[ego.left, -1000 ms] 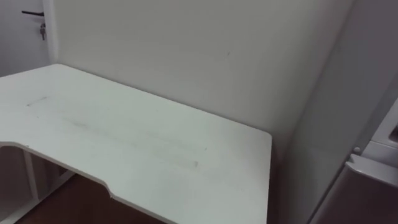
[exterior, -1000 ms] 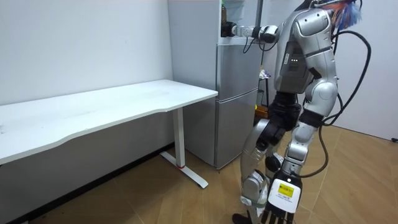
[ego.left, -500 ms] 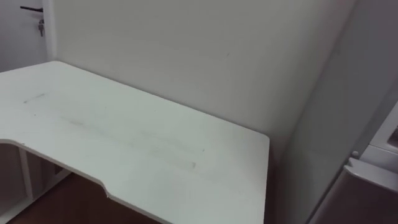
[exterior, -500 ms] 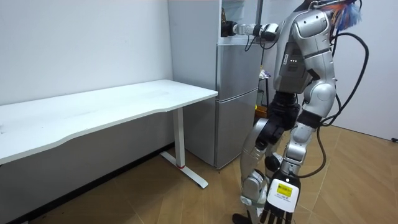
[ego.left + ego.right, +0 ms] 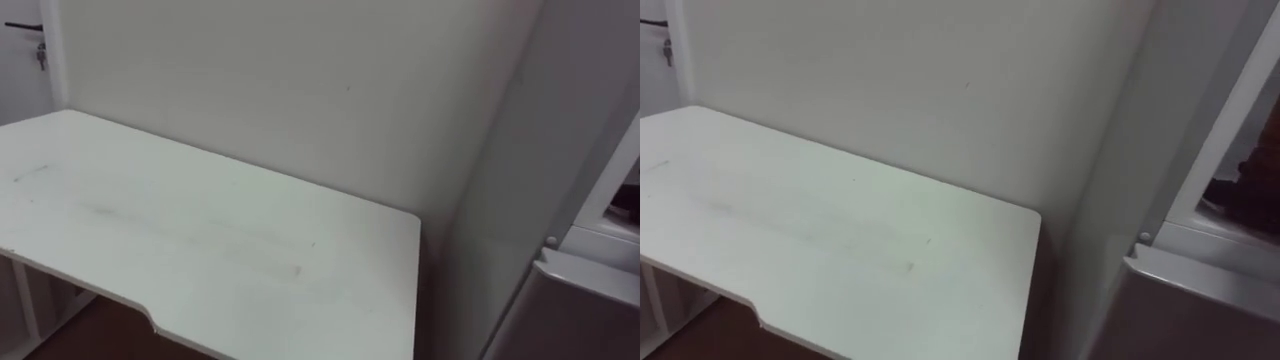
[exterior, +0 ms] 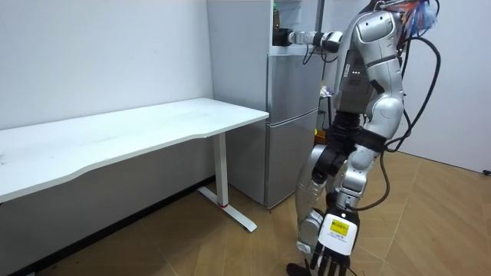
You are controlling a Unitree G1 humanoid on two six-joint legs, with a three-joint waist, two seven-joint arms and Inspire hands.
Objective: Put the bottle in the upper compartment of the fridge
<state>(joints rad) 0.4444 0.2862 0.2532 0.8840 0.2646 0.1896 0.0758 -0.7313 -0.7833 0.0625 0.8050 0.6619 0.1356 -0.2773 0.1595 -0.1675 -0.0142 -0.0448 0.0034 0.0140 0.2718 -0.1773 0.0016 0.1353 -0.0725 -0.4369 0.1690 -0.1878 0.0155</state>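
Note:
I stand in front of the grey fridge [image 6: 291, 123], at the end of the white table. My right arm reaches level into the open upper fridge compartment [image 6: 295, 19], and my right hand [image 6: 282, 36] is at its front edge. It is too small and dark to tell what, if anything, it holds. The upper compartment's opening [image 5: 1240, 170] shows in the right eye view, with a dark shape [image 5: 1255, 195] inside that I cannot identify. My left hand [image 6: 328, 264] hangs low by my leg with relaxed fingers.
The white table [image 5: 200, 240] stands to my left against the white wall, its end close to the fridge's grey side [image 5: 500, 220]. The closed lower fridge door [image 5: 1180, 310] is below the opening. Wooden floor [image 6: 230, 245] lies around me.
The eye views have swung a little to the right, showing more of the fridge opening. In the room view my upper body has leaned toward the fridge, and the hanging left hand has swung slightly leftward.

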